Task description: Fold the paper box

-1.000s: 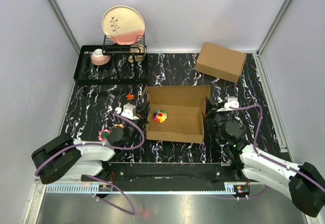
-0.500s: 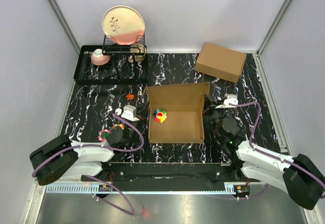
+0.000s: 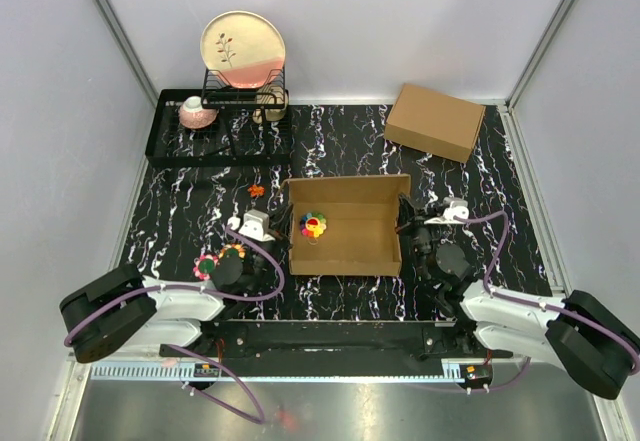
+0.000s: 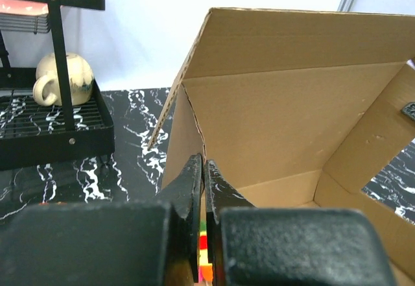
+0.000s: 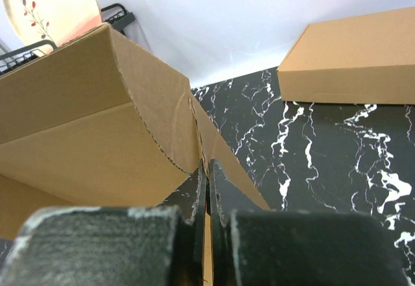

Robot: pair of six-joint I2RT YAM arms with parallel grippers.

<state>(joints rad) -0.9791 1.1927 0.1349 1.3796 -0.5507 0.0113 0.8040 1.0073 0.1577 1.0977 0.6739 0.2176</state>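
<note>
**Both hands pinched the side walls of the half-made box**

The paper box (image 3: 345, 236) sat open on the black marbled table (image 3: 180, 201), about midway between the two arms. Its floor lay flat on the table. Its tall far panel stood up, with a crease running across its width. A small toy (image 3: 314, 225) in many colours lay on the floor of the box, toward its left side.

The left hand (image 4: 203, 189) was at the left wall of the box. Its fingers were pressed together on the top edge of that wall, with the thin cardboard clamped between them. The right hand (image 5: 207, 176) was at the opposite, right wall. Its fingers were likewise closed tight on the cardboard edge, near where the side wall met the far panel.

A second cardboard box (image 3: 435, 121), fully made up and closed, lay at the far right of the table, well apart from the open one. A black dish rack (image 3: 165, 131) stood at the far left. It held an upright plate (image 3: 243, 49) with a sprig pattern, a pink bowl (image 3: 197, 113) and a cream mug (image 4: 61, 85). A small orange thing (image 3: 257, 190) lay on the table between the rack and the box; what it was could not be told.
</note>
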